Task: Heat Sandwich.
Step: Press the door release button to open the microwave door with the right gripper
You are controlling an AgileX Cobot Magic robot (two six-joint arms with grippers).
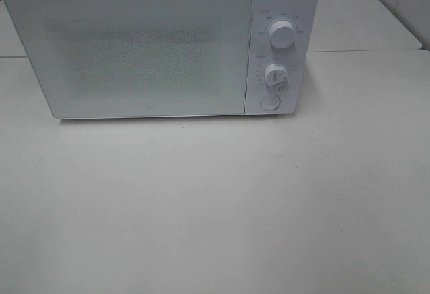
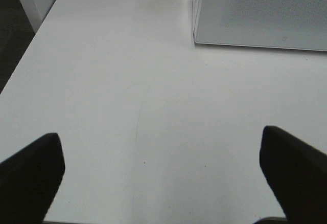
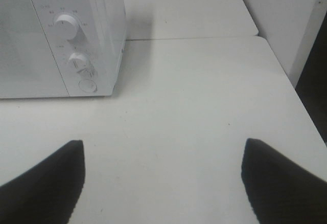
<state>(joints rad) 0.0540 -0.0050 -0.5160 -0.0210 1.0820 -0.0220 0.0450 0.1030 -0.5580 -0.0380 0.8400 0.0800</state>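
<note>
Left gripper (image 2: 161,150): jaws wide apart and empty, with only bare table between the two dark fingers.
Right gripper (image 3: 163,147): jaws apart and empty, over bare table.
Sandwich: not visible in any view. It is not between either pair of jaws or on the table near them. Whether it sits behind the frosted door cannot be told.
White box-shaped microwave oven (image 1: 148,45): stands ahead of both pairs of jaws, well apart from them.
Pale frosted microwave door (image 1: 134,52): shut. Its lower corner lies ahead of the left jaws, toward their inner side.
Controls: large white upper dial (image 3: 66,25), smaller white lower dial (image 3: 77,61) and round flat white button (image 3: 88,85), all ahead of the right jaws on their inner side.
White matte table (image 1: 215,207): nothing lies on it near either gripper.
Stage, as judged: the first steps, with the door unopened and nothing picked up.
Risk, wrong control: the button sits just below the lower dial, so a spread finger aimed at it could turn the dial instead.
Risk, sliding: a hard push on the front could shove the microwave oven back across the smooth table.
Risk, door swing: if the door hinges on the far side from the controls, it may open toward the left jaws and strike them.
</note>
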